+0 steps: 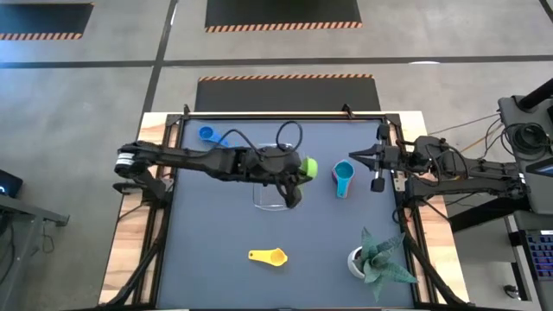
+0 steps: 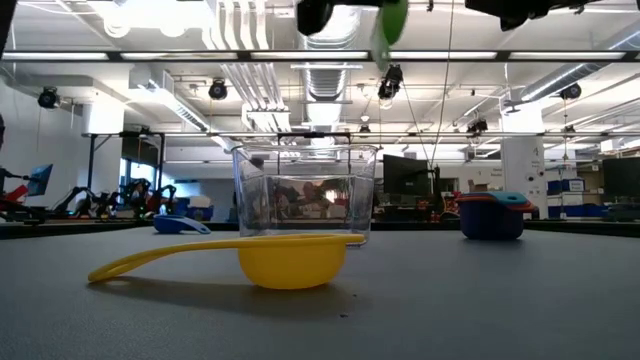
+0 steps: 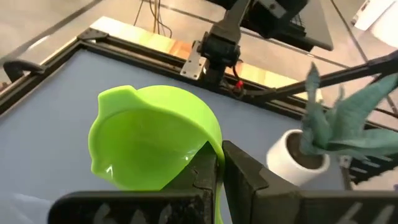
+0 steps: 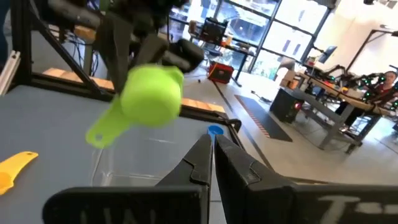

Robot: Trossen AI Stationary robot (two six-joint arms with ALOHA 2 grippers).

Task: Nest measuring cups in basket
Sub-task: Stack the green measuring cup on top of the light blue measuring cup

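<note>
My left gripper (image 1: 298, 175) is over the middle of the table, shut on the green measuring cup (image 1: 308, 166), which shows high up in the low view (image 2: 390, 25) above the clear basket (image 2: 305, 190). The basket (image 1: 272, 195) stands on its base just below the left gripper. A stack of cups with the teal one innermost (image 1: 344, 180) stands right of the basket. The blue cup (image 1: 212, 136) lies near the far edge and the yellow cup (image 1: 268, 257) near the near edge. My right gripper (image 1: 354, 156) is shut on nothing, beside the stack. My left gripper pinches the green cup's handle (image 3: 216, 163) between its two fingers, close to the bowl. The fingers (image 3: 242, 171) come slanting down from the table's left. The cup (image 4: 152, 93) is lifted clear and tipped on its side, its handle's free end (image 4: 98, 134) sticking out past the fingers.
A white pot with a green plant (image 1: 376, 259) stands at the table's near right corner. A black frame rail (image 1: 285, 115) runs along the far edge. Open tabletop lies between the basket and the yellow cup (image 2: 270, 258).
</note>
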